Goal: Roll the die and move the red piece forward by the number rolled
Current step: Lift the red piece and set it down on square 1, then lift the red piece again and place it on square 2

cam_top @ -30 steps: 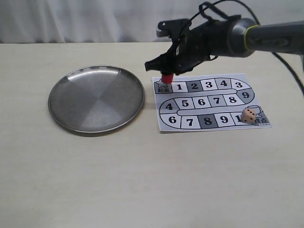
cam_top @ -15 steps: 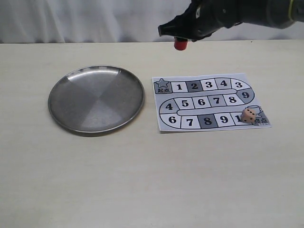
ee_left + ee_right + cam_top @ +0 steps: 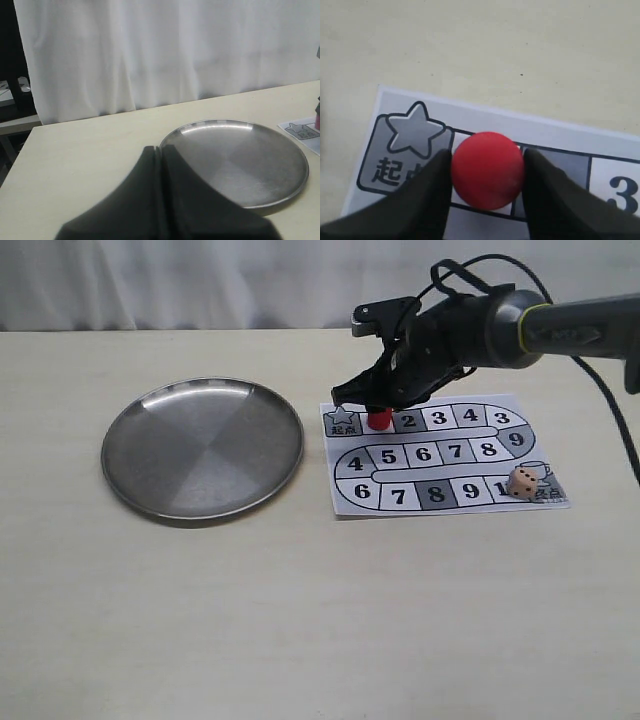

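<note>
Table [image 3: 300,620]: pale, flat; everything rests on it
Board [image 3: 424,454]: paper track of numbered squares, lying flat
Plate [image 3: 202,447]: round, metal; beside the board, not touching it
Right gripper [image 3: 378,408]: clamped on the red piece [image 3: 379,420] from two sides
Left gripper [image 3: 161,160]: fingers pressed together; plate ahead of it
Red piece: upright over square 1, between the star square and square 2; contact with the board unclear
Die [image 3: 524,483]: on the board's end corner; well apart from the red piece

I see open beige tabletop [image 3: 300,620] on the camera's side of the round steel plate [image 3: 200,450] and the printed paper game board [image 3: 445,455], whose first squares my black right gripper [image 3: 379,410], clamped on the small red cylinder [image 3: 379,421], blocks.
</note>
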You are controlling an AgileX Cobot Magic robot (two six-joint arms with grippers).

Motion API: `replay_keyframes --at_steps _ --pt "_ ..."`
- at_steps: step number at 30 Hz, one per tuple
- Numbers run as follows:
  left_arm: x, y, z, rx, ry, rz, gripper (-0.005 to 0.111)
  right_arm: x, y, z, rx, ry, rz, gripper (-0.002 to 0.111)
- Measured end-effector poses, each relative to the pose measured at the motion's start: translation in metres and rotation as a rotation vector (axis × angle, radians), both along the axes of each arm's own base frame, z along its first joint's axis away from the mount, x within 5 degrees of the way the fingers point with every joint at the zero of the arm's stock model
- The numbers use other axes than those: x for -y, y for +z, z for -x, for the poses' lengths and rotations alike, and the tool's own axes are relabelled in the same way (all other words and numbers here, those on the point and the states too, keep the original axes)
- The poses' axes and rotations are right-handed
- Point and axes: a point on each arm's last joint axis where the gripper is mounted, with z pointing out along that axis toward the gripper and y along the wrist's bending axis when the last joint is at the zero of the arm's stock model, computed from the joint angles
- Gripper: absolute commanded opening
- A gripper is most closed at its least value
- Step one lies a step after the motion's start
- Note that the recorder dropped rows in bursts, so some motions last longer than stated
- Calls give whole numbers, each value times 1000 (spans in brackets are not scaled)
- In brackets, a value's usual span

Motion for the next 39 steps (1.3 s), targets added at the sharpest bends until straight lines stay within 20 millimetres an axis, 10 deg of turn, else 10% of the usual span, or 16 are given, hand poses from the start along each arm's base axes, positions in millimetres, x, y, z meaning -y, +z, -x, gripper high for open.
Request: replay_keyframes --at_steps 16,27,30,36,39 --pt "0 0 0 0 0 0 0 2 8 3 -13 -12 3 5" --pt "0 0 0 0 0 0 0 19 134 22 226 -18 -32 5" --pt "0 0 0 0 0 0 0 30 123 16 201 -46 -22 5" --pt "0 0 0 0 0 0 0 41 22 1 -16 -98 35 5" --pt "0 0 0 0 0 0 0 40 2 -2 -41 -92 41 5"
